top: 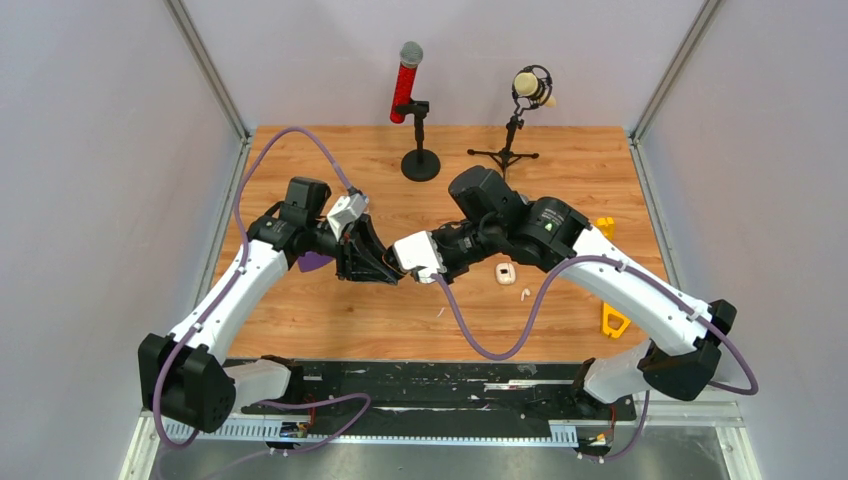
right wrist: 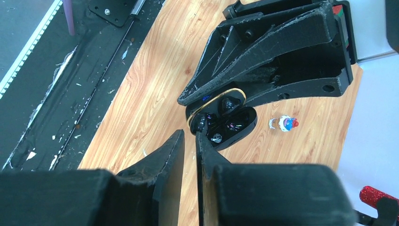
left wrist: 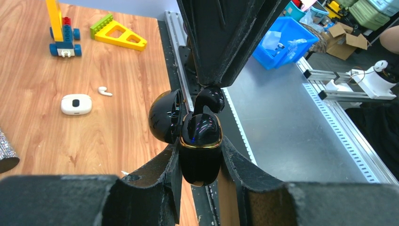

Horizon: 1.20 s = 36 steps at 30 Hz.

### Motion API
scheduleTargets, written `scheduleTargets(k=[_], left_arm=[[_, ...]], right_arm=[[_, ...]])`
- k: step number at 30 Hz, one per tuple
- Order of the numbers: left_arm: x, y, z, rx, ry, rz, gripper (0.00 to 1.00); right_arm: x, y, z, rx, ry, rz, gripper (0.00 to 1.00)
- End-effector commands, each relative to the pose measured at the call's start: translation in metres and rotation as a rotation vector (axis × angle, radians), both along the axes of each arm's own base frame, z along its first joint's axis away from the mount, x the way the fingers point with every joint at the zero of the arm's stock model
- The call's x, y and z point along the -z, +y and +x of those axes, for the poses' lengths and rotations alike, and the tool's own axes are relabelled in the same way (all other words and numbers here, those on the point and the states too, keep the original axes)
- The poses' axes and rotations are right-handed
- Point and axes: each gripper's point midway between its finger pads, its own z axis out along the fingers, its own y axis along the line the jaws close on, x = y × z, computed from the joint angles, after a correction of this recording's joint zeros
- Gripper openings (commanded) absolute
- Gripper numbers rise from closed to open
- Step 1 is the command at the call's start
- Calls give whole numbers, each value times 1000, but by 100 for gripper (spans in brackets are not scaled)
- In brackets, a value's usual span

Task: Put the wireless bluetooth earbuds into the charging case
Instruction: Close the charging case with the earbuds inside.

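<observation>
The left gripper (left wrist: 200,157) and right gripper (left wrist: 210,89) meet above the middle of the wooden table (top: 340,310). The black, gold-rimmed plastic charging case (left wrist: 200,150) sits between the left gripper's fingers, with its hinged lid (left wrist: 164,117) swung aside. The small black plastic earbud (left wrist: 210,100) sits at the right gripper's fingertips, at the case's opening.

To the right of both grippers, the white rounded plastic case (top: 505,272) lies on the table. The white stemmed earbud (top: 523,293) lies just beside it, nearer the arm bases.

At the far edge, the red microphone on a round-base stand (top: 405,80) stands left of the cream microphone on a tripod (top: 531,88). Near the right edge lies the yellow triangular plastic frame (top: 612,320).
</observation>
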Motion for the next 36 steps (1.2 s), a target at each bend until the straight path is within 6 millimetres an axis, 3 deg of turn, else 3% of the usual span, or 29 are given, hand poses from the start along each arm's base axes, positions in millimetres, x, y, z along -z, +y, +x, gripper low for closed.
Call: scheduleTargets(k=[1, 10, 18, 21, 29, 33, 36], left_arm=[[-21, 4, -18, 79, -11, -97, 0], [-20, 5, -19, 78, -13, -96, 0], [-20, 4, -18, 76, -15, -95, 0], [-20, 4, -18, 74, -20, -94, 0], [-17, 5, -19, 68, -23, -88, 0], [-16, 5, -18, 65, -24, -85, 0], [-15, 4, -17, 60, -26, -81, 0]], right_arm=[[-3, 8, -8, -46, 13, 20, 16], [4, 9, -8, -39, 25, 4, 16], [-21, 2, 0, 22, -27, 34, 18], [-26, -3, 13, 106, -60, 43, 22], [-37, -15, 79, 392, -103, 198, 26], [-33, -11, 96, 451, -75, 237, 30], [-18, 0, 90, 407, -5, 219, 31]])
